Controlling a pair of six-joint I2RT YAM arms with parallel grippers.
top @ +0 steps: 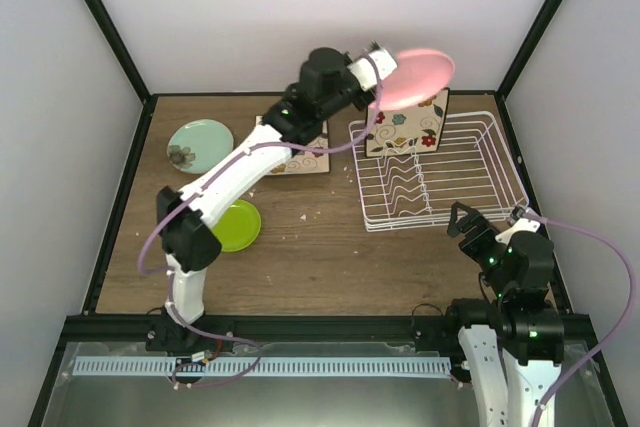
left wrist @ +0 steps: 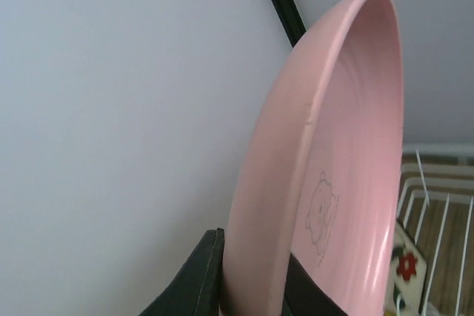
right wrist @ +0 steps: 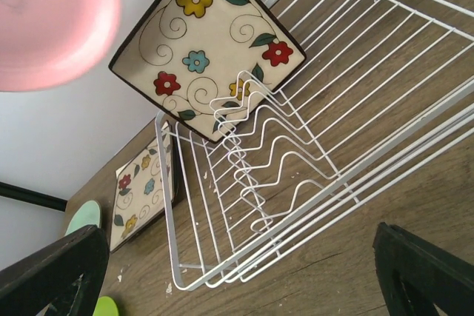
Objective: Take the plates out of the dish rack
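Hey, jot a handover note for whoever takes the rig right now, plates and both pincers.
Left pincer: shut on the round pink plate, held in the air above the white wire dish rack.
Right pincer: open, empty, by the rack's near side.
Done: round mint-green plate, small lime-green plate and one square flowered cream plate lie on the wooden table.
Left: set down the pink plate; a second flowered square plate stands in the rack.

table [top: 320, 257]: rack [top: 480, 172], mint plate [top: 200, 145], lime plate [top: 238, 225], floral plate [top: 300, 165]
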